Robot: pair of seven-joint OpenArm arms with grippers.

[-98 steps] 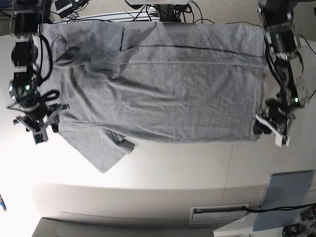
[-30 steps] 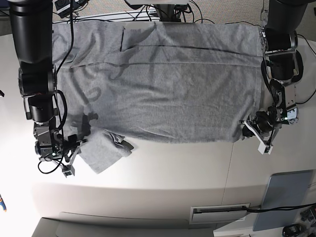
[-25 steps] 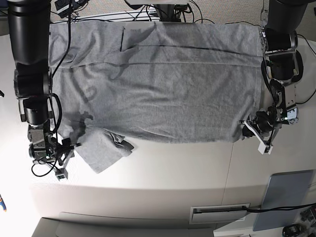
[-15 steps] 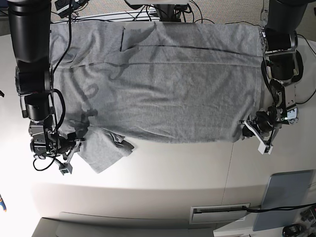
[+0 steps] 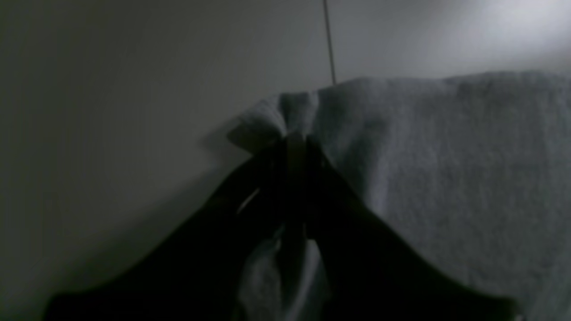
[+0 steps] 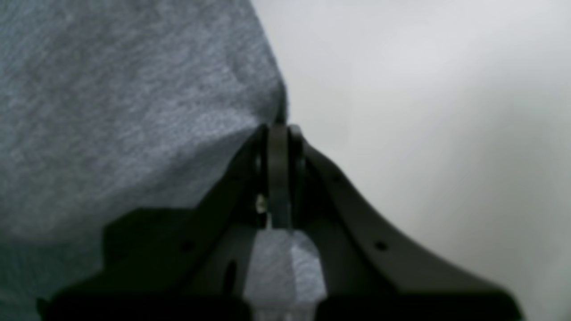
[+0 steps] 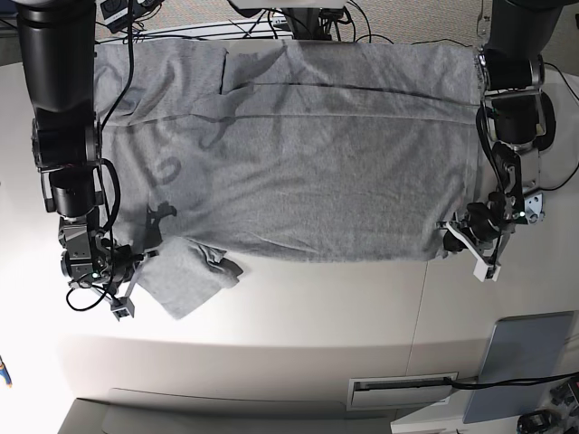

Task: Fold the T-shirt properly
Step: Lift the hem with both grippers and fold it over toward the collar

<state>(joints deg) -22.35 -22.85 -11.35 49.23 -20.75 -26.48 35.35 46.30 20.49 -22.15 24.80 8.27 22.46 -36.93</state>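
The heather-grey T-shirt (image 7: 317, 163) lies spread flat on the white table (image 7: 298, 307), plain side up, with its short sleeve (image 7: 185, 276) sticking out at the lower left. My right gripper (image 7: 136, 271) is shut on the sleeve's edge; the right wrist view shows its fingers (image 6: 279, 133) pinching the grey cloth (image 6: 111, 111). My left gripper (image 7: 455, 237) is shut on the hem corner at the lower right; in the left wrist view it (image 5: 294, 145) clamps a bunched bit of cloth (image 5: 446, 156). The collar and lettering are hidden.
A grey flat panel (image 7: 525, 362) lies at the table's lower right corner. A slotted plate (image 7: 403, 391) sits by the front edge. Cables (image 7: 298, 18) crowd the back edge behind the shirt. A table seam (image 7: 422, 298) runs forward from the hem.
My right gripper came down from beside the shoulder to the sleeve and closed on it. My left gripper shifted inward onto the hem corner. In the last second the right one still moved, the left one less.
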